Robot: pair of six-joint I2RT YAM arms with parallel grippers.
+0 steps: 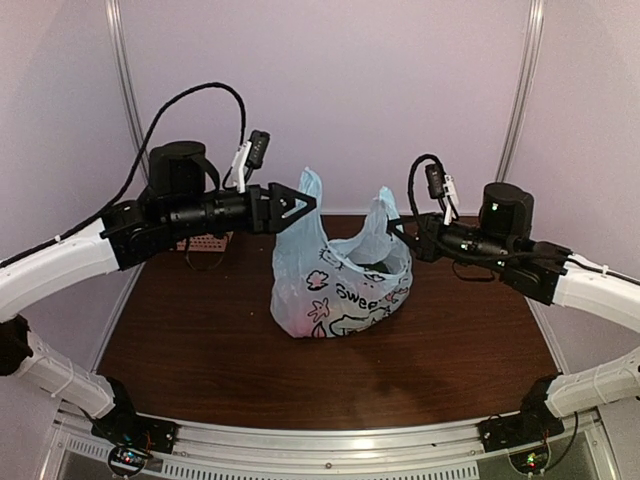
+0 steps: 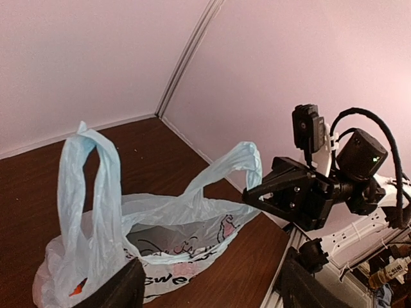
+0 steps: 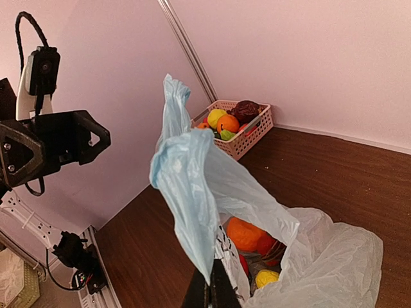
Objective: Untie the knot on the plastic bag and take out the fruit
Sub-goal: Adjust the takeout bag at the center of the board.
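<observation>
The light blue plastic bag (image 1: 340, 285) stands open in the middle of the table, its two handle loops apart; no knot shows. My right gripper (image 1: 397, 232) is shut on the right handle loop (image 3: 189, 192) and holds it up, its fingers closed together (image 3: 212, 292). My left gripper (image 1: 305, 205) is open and empty just left of the upright left handle loop (image 2: 83, 179), its fingers (image 2: 122, 289) spread wide over the bag (image 2: 192, 224). Fruit lies inside the bag: an orange piece (image 3: 244, 232), a red one (image 3: 266, 244) and a yellow one (image 3: 266, 277).
A pink lattice basket (image 3: 247, 138) with several fruit pieces stands at the back left by the wall, partly behind my left arm in the top view (image 1: 205, 245). Walls close the back and sides. A metal rail (image 1: 330, 440) runs along the near edge.
</observation>
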